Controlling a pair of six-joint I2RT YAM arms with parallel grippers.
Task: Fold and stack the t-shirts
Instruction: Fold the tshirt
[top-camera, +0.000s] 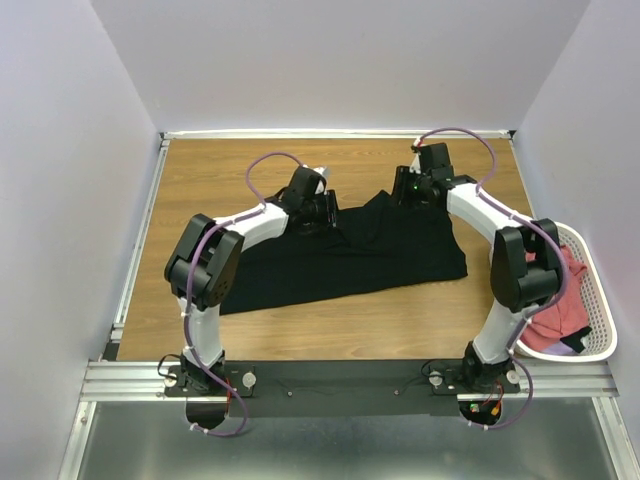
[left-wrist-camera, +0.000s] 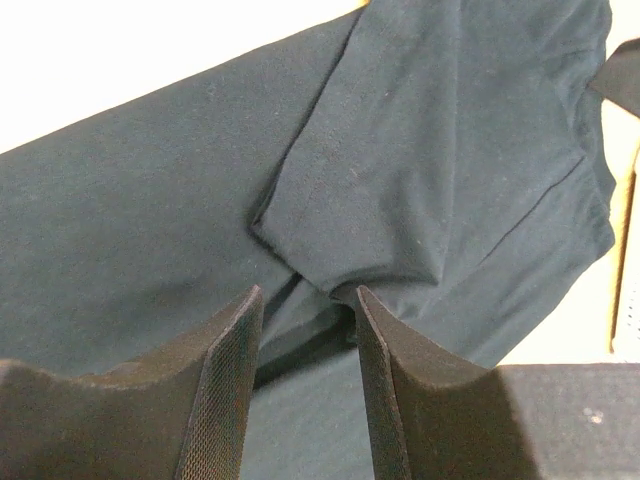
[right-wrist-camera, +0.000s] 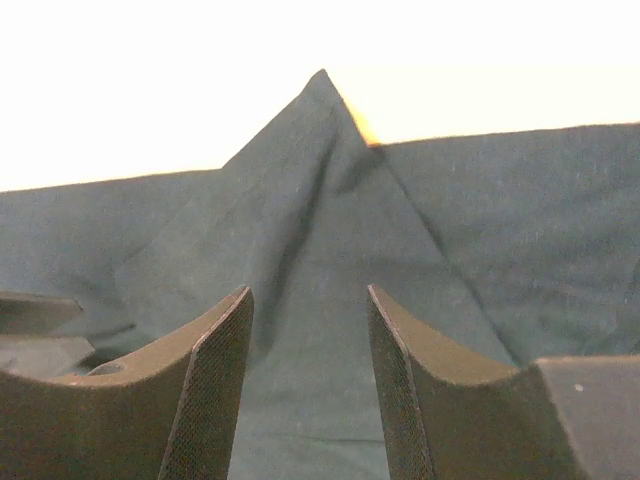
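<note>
Wood table (top-camera: 200, 170), black t-shirt (top-camera: 370, 250), left tool (left-wrist-camera: 305, 295) and right tool (right-wrist-camera: 310, 292) half-open, basket (top-camera: 600, 300) of probably salmon-red shirts (top-camera: 560, 315)

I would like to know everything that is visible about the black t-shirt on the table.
The black t-shirt is plain, of soft matte cloth. It lies spread wide and mostly flat on the wooden table, with creases; one sleeve lies folded over the body, and its far edge rises to a point. The left gripper and right gripper hang over that far edge, jaws open; whether they touch it is unclear.
</note>
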